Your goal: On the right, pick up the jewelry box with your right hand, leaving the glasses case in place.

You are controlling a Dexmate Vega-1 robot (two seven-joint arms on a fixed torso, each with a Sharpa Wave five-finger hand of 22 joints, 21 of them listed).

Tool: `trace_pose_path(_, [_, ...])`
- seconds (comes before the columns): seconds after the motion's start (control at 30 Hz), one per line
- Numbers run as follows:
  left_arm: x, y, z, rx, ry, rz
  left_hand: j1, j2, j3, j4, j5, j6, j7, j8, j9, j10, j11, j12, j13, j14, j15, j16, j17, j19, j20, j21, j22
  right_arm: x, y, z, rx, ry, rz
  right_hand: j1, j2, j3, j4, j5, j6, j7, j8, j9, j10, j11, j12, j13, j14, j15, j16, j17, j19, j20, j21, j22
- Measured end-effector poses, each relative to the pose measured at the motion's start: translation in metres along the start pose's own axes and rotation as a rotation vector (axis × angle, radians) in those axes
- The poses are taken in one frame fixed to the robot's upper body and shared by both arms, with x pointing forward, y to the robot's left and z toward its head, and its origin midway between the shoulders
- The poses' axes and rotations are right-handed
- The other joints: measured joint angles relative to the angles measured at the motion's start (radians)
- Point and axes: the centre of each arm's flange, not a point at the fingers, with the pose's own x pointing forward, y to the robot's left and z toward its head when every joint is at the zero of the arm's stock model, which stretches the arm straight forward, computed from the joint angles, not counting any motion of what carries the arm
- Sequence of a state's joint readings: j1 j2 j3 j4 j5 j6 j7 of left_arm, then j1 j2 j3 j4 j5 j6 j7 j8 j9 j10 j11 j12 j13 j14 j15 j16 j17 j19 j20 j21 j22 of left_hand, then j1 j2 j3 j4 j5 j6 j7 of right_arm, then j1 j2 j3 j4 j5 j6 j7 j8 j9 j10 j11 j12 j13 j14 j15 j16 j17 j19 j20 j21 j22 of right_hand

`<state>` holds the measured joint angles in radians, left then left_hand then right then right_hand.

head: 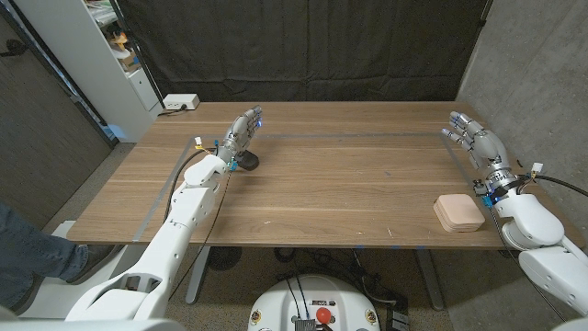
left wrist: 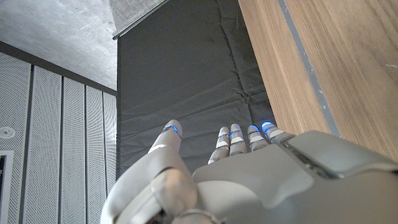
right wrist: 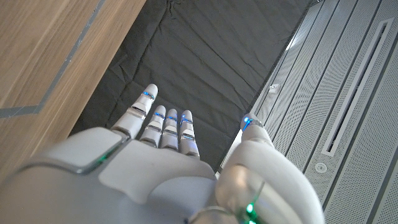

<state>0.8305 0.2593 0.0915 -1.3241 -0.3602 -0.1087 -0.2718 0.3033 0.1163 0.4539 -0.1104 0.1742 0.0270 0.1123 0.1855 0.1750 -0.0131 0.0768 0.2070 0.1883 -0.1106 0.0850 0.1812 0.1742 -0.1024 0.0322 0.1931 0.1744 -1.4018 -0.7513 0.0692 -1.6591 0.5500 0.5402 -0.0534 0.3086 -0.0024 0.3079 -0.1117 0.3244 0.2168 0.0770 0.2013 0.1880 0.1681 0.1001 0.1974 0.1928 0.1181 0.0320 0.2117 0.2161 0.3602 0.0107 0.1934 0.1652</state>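
Observation:
A beige, square jewelry box (head: 458, 212) with rounded corners lies near the table's front right edge. My right hand (head: 478, 140) is raised farther back by the right edge, well apart from the box, fingers straight and spread, holding nothing. In the right wrist view the right hand (right wrist: 161, 168) points past the table edge toward the black curtain. My left hand (head: 241, 131) stands at the back left, fingers extended and empty, just behind a small dark object (head: 248, 161) on the wood. The left hand (left wrist: 249, 180) is also open in its wrist view.
The wooden table (head: 340, 184) carries thin tape lines (head: 349, 135). A white box (head: 179, 102) sits on the back left corner beside a white shelf (head: 101, 55). A person's leg in jeans (head: 23, 248) is at the lower left. A concrete wall (head: 533, 64) stands on the right.

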Motion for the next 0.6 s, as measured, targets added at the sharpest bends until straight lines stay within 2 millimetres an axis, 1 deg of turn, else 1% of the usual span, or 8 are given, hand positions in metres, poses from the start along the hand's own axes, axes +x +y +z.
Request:
trace_pose_path(0.07, [0.000, 0.000, 0.001, 0.001, -0.002, -0.001, 0.000, 0.000, 0.000, 0.000, 0.000, 0.000, 0.000, 0.000, 0.000, 0.000, 0.000, 0.000, 0.000, 0.000, 0.000, 0.000, 0.000, 0.000, 0.000, 0.000, 0.000, -0.001, -0.001, 0.000, -0.001, 0.001, -0.002, 0.002, -0.002, 0.000, 0.000, 0.000, 0.005, 0.005, 0.000, 0.000, 0.004, -0.004, 0.000, 0.000, 0.001, 0.000, 0.000, 0.000, 0.000, 0.000, 0.000, 0.000])
trace_pose_path(0.13, [0.000, 0.000, 0.002, 0.002, -0.003, 0.000, 0.000, 0.000, 0.000, 0.000, 0.000, 0.000, 0.000, 0.000, 0.000, 0.004, 0.003, 0.000, 0.000, 0.000, 0.000, 0.000, 0.000, 0.000, 0.000, 0.000, 0.000, -0.003, -0.001, 0.000, -0.002, 0.001, -0.004, 0.007, -0.007, 0.000, 0.000, 0.000, 0.005, 0.005, 0.000, 0.000, 0.005, -0.005, 0.000, 0.000, 0.008, 0.000, 0.000, 0.000, 0.000, 0.000, 0.000, 0.000])
trace_pose_path(0.4, [0.001, -0.001, 0.003, 0.004, -0.005, 0.000, 0.000, 0.000, 0.000, 0.000, 0.000, 0.000, 0.000, 0.000, 0.000, 0.004, 0.004, 0.000, 0.000, 0.000, 0.000, 0.000, 0.000, 0.000, 0.000, 0.000, 0.000, -0.010, -0.004, -0.001, -0.008, 0.007, -0.010, 0.007, -0.007, 0.000, 0.000, 0.000, 0.005, 0.005, 0.000, 0.000, 0.005, -0.005, 0.008, 0.000, 0.009, 0.002, 0.000, 0.000, 0.000, 0.000, 0.000, 0.000])
trace_pose_path(0.6, [0.003, -0.004, 0.003, 0.008, -0.005, -0.006, 0.000, 0.000, 0.003, -0.003, 0.000, 0.000, 0.000, 0.000, 0.000, 0.004, 0.004, 0.000, 0.000, 0.000, 0.000, 0.000, 0.000, 0.000, 0.000, 0.000, 0.000, -0.014, -0.007, 0.000, -0.023, 0.007, -0.016, 0.007, -0.007, 0.000, 0.000, 0.000, 0.010, 0.000, 0.000, 0.000, 0.005, -0.005, 0.008, 0.000, 0.009, 0.002, 0.000, 0.000, 0.000, 0.000, 0.000, 0.000])
